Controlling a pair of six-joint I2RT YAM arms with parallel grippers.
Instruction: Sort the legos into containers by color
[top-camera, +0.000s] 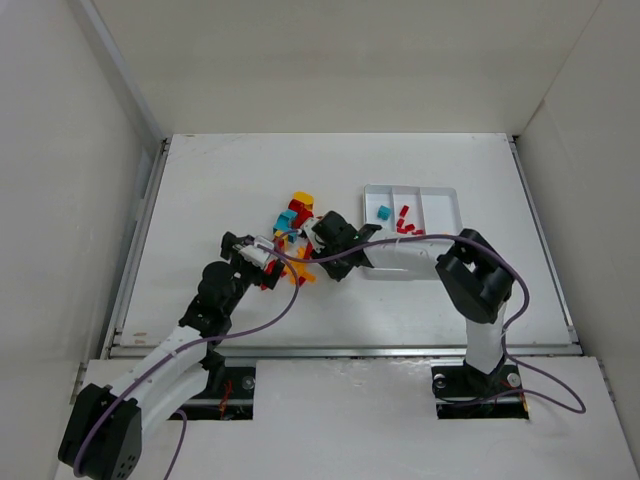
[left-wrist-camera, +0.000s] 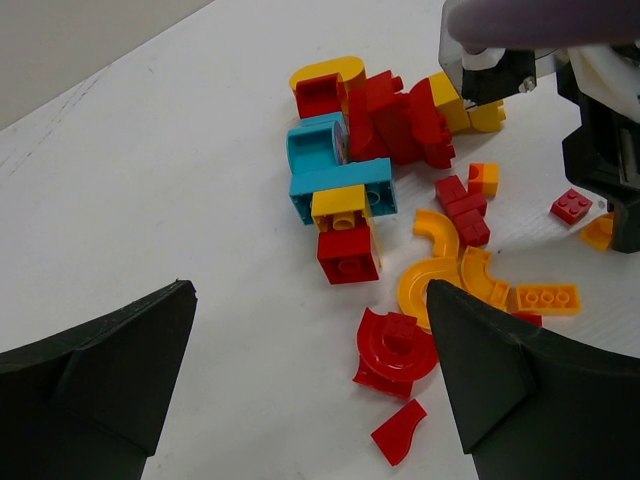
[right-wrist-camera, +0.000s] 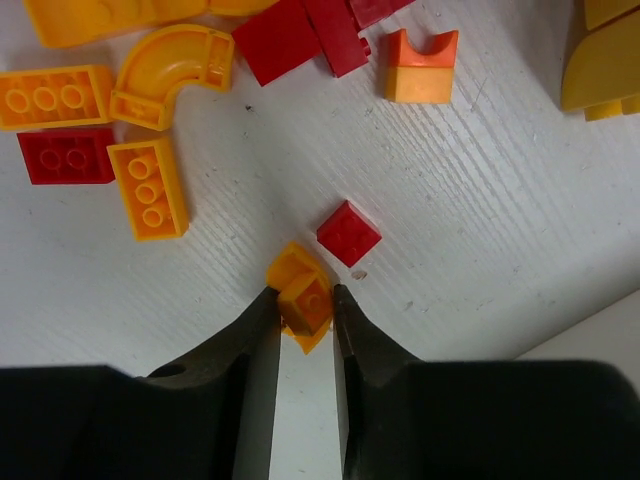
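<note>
- While the left claw (left-wrist-camera: 310, 340) hangs nearest the arm bases, its jaws stand wide and empty. It is just short of the pile and touches nothing.
- Just beyond it, most of the legos (left-wrist-camera: 380, 180) lie loose on the white worktop (left-wrist-camera: 150, 150), with red, orange-yellow and teal mixed together. Some are clipped into a clump. Others are scattered as curved arches, studded plates and small blocks.
- At the pile's far side, the right claw (right-wrist-camera: 300, 300) is drawn narrow, pinching one orange-yellow brick (right-wrist-camera: 305, 295) between its tips, low at the worktop. I cannot tell whether the brick is lifted. A small red square brick (right-wrist-camera: 348, 233) lies just beside it, not touching.
- Farther off sits the white tray (top-camera: 412, 187), its near end covered by the right arm. A teal brick (top-camera: 383, 212) rests in the left compartment and a few red bricks (top-camera: 404, 220) in the middle one. I see none in the right one.
- By my judgement the sorting is at an early stage. Only a handful of bricks are placed and the bulk of the pile remains. The pinched brick looks like the first of its colour to go. The clumped pieces will likely need pulling apart.
</note>
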